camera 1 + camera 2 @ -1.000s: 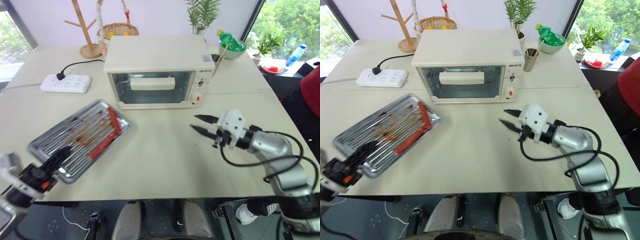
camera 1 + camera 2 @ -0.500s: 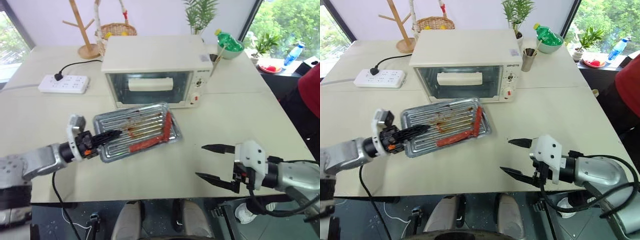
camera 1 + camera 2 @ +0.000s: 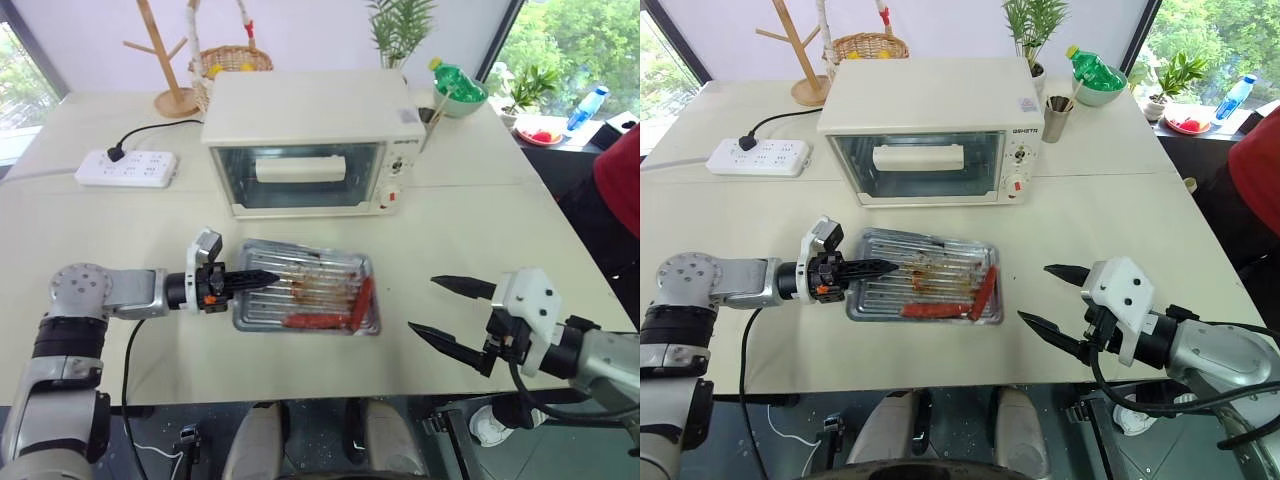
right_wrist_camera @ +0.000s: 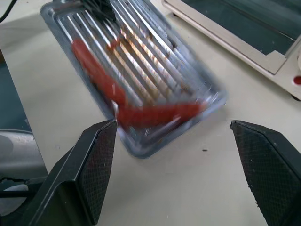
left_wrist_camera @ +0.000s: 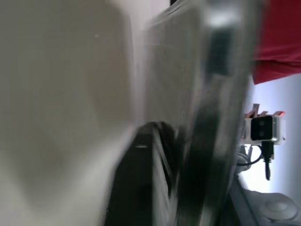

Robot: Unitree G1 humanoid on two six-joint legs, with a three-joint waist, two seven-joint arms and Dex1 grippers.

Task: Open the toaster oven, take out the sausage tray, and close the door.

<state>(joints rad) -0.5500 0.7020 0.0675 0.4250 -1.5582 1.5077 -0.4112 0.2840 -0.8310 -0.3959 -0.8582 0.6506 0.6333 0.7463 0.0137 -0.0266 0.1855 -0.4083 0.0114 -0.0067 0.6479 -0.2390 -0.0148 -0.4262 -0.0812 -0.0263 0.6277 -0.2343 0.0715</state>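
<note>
Shiny ribbed metal makes up the sausage tray (image 3: 927, 290), which is seen tilted on the pale table (image 3: 1120, 215), its left end raised, just in front of the toaster oven (image 3: 933, 128). Its grooves are streaked with brown grease, and red-orange sausages are seen in it: one lies along the near edge and another slants at the right end. The tray is narrower than the oven and is set roughly parallel to the oven front, apart from it.

The left gripper (image 3: 880, 267) is stretched level over the tray's left end, its black fingers reaching in above the ribs. Whether the rim is pinched between them or they stand slightly apart cannot be told. In the left wrist view the tray's edge is seen close up and blurred.

The right gripper (image 3: 1055, 305) is held off the table's near right edge, well apart from the tray, with its two black fingers spread wide and nothing between them.

The oven is a boxy cream-white unit with knobs and a small red light on its right panel. The door (image 3: 922, 163) is shut, its glass panel upright and the long white bar handle seen across it.

Left of the oven a white power strip (image 3: 757, 156) is seen, and behind the oven a basket (image 3: 871, 45) and a green bottle (image 3: 1095, 70).
</note>
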